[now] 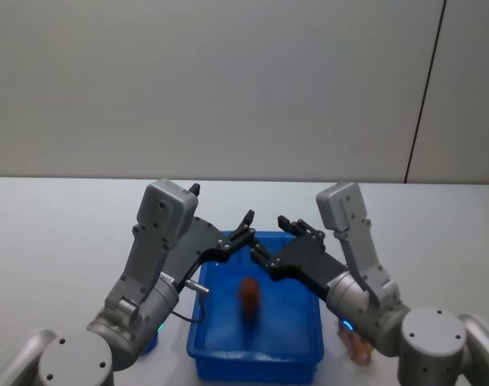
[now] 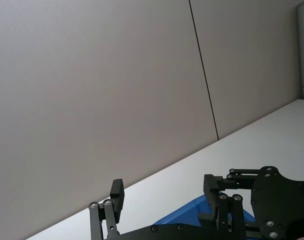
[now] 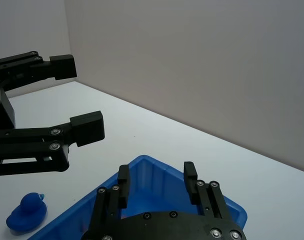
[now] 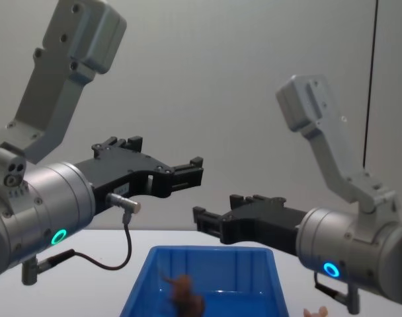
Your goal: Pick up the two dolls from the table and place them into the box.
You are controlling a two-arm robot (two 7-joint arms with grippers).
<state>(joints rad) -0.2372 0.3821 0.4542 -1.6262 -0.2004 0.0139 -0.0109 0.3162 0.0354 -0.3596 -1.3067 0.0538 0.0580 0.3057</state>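
Pale pink doll point(image 1: 357, 347) sits nearest, on the white table point(image 1: 59, 233) at four o'clock of the blue box point(image 1: 309, 366), partly tucked behind the right arm. Into the box, over mid-floor, drops the reddish-brown doll point(image 1: 249, 297). Beyond it, over the far rim, both claws hang released and empty: left gripper point(image 1: 240, 232) at eleven o'clock of that doll, right gripper point(image 1: 267, 234) at one o'clock, tips facing each other.

Flat white surface point(image 1: 59, 233), matte. Resting directly on it:
- rectangular bright blue plastic bin point(image 1: 256, 363), centred, close in front of the robot;
- small pale pink toy figure point(image 1: 357, 347), just beside the bin's right wall;
- small blue plastic duck point(image 3: 26, 214), near the bin's left side.
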